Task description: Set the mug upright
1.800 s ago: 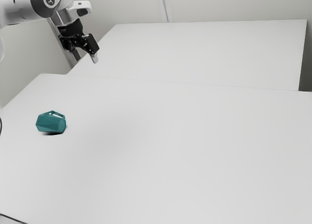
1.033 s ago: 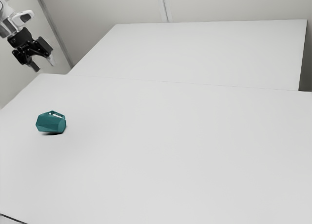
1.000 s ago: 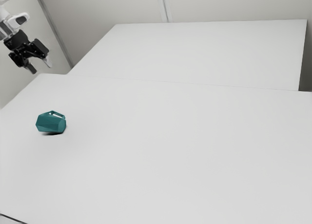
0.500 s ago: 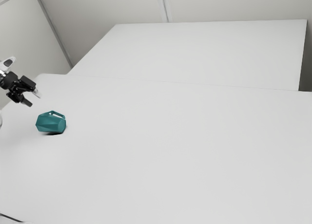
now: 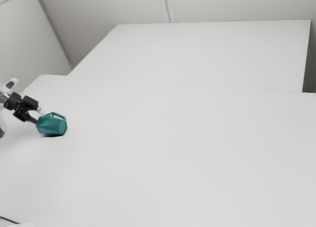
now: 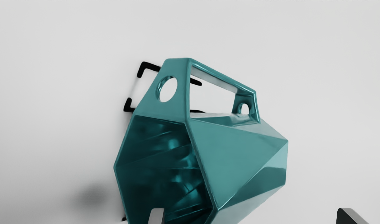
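In the exterior view my gripper [image 5: 38,116] is beside the teal mug [image 5: 52,125], on its side toward the exterior view's left. The mug lies on its side on the white table, its handle upward. In the wrist view the faceted mug [image 6: 236,155] shows its dark open mouth and its handle with round holes. There the gripper [image 6: 254,216] stands open, its fingertips wide apart; one fingertip overlaps the mug's mouth, the other is beyond the base end. Whether a fingertip touches the mug I cannot tell.
The white table [image 5: 173,153] carries the mug near the exterior view's left. Behind it stretches another white surface [image 5: 212,54], with pale walls beyond. A dark cable [image 5: 9,220] lies at the exterior view's lower left corner.
My gripper first swung toward the exterior view's left, then came down and back toward the mug, now beside it. The mug has stayed where it was.
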Available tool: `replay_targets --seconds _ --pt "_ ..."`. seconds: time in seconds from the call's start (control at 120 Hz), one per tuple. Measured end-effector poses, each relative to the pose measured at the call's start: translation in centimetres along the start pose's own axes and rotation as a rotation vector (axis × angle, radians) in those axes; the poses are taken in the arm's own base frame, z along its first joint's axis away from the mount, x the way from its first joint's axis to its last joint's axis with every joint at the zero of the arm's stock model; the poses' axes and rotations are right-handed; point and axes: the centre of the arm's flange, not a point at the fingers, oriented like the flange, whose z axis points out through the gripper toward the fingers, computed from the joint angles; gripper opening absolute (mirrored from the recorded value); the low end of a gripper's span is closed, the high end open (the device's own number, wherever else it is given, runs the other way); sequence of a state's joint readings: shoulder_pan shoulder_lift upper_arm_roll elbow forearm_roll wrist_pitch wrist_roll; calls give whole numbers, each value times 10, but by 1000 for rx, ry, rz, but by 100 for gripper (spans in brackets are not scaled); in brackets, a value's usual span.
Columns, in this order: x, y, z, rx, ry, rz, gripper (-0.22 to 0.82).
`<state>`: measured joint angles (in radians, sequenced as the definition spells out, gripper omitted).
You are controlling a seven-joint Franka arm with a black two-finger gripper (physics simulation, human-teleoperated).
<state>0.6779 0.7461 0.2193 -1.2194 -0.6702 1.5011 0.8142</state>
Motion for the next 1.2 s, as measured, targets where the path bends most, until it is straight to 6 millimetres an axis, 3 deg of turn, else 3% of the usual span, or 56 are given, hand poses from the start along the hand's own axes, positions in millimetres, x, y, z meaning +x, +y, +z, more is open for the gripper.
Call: replay_targets --seconds 0.175,0.417,0.467,0.617,0.725,0.917,1.1,1.2 --pt "3 -12 17 -40 26 8 60" --pt "-4 -17 15 -113 68 16 59" --pt "-6 -18 18 -128 64 15 51" --pt "-7 -16 21 -150 58 25 15" --pt "-8 -13 20 -159 54 34 0" --pt "1 12 22 -203 34 87 -12" --pt "7 35 18 -227 26 135 -16" --pt "13 68 8 -225 25 181 -17"
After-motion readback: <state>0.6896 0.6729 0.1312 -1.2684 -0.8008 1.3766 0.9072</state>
